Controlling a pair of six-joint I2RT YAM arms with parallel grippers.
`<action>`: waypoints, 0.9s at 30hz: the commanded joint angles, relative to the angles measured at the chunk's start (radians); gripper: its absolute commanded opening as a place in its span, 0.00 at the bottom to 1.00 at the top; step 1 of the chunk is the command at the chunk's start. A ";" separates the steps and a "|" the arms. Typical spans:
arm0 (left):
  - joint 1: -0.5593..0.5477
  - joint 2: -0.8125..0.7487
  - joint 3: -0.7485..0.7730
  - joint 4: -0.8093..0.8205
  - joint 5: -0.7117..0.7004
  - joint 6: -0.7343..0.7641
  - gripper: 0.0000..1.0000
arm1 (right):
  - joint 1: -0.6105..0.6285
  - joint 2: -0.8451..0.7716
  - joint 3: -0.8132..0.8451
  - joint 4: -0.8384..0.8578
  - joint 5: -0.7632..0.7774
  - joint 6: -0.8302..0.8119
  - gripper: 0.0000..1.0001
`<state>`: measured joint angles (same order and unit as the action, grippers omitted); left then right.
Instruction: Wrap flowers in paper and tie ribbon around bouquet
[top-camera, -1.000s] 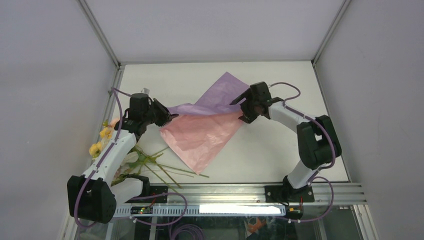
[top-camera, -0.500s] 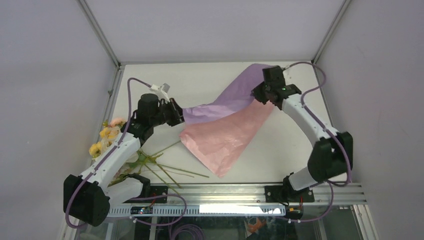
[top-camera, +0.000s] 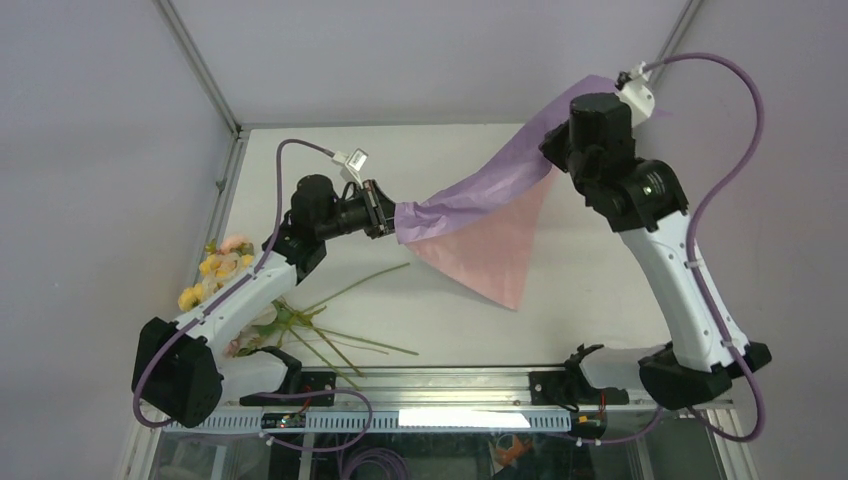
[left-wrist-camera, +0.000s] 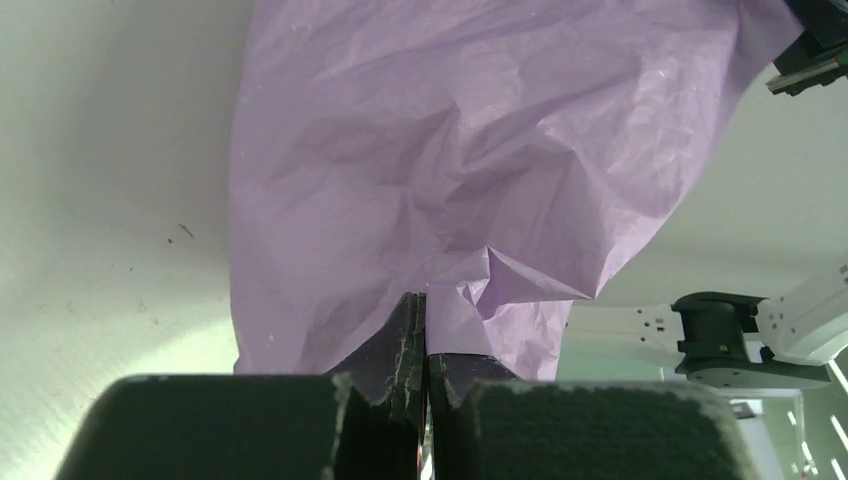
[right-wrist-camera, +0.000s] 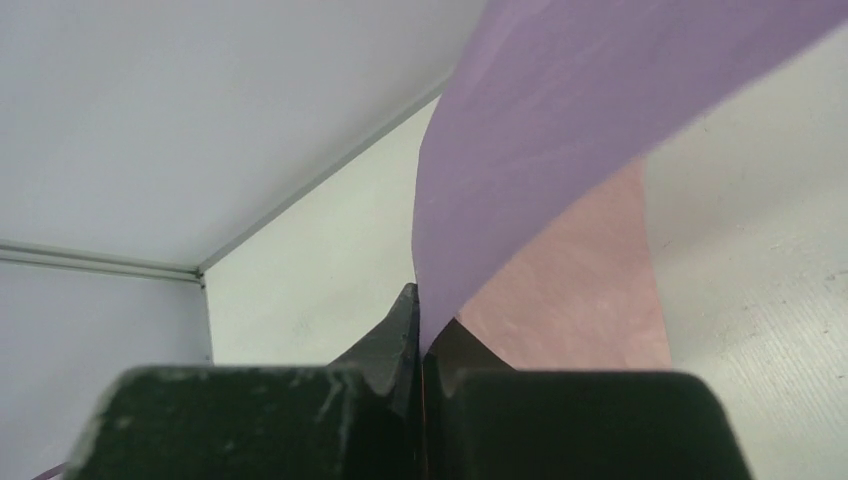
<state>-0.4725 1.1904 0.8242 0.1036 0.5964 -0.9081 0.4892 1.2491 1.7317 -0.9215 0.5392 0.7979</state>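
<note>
Holding the paper (top-camera: 480, 215) aloft between both arms, well apart from the flowers (top-camera: 215, 270) and off to their right. Pinched at the end nearer the flowers by the left gripper (top-camera: 392, 215), jaws pressed together on a crumpled lilac corner. Pinched at the end farthest from the flowers by the right gripper (top-camera: 556, 152), raised high, jaws likewise closed tight on a thin edge. Stretched into a twisted lilac band, with a pink triangle hanging toward the table (top-camera: 440, 150). Not yet touching the flowers, left lying on the table by the left arm's base, with stems (top-camera: 345, 340) fanned toward the paper but not under it.

Likely to tear if pulled any tauter, thin and crinkly as it looks, with both grips on small bits of edge. Could slip from the right jaws, given how little is caught there. May land twisted or doubled over if lowered without untwisting, leaving no flat sheet for the flowers. Could also sweep the stems aside if dragged low across them.
</note>
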 joint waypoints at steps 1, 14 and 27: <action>0.010 0.035 0.032 0.031 -0.002 -0.114 0.00 | 0.028 0.174 0.092 -0.058 0.049 -0.079 0.00; 0.266 0.329 0.079 -0.206 0.026 -0.141 0.00 | 0.026 0.896 0.532 0.006 -0.109 -0.285 0.13; 0.423 0.473 0.188 -0.328 -0.175 -0.109 0.00 | -0.085 0.926 0.663 -0.070 -0.370 -0.399 0.84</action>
<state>-0.1234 1.6341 0.9142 -0.1379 0.5102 -1.0267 0.4599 2.3821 2.3707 -0.9894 0.2321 0.4572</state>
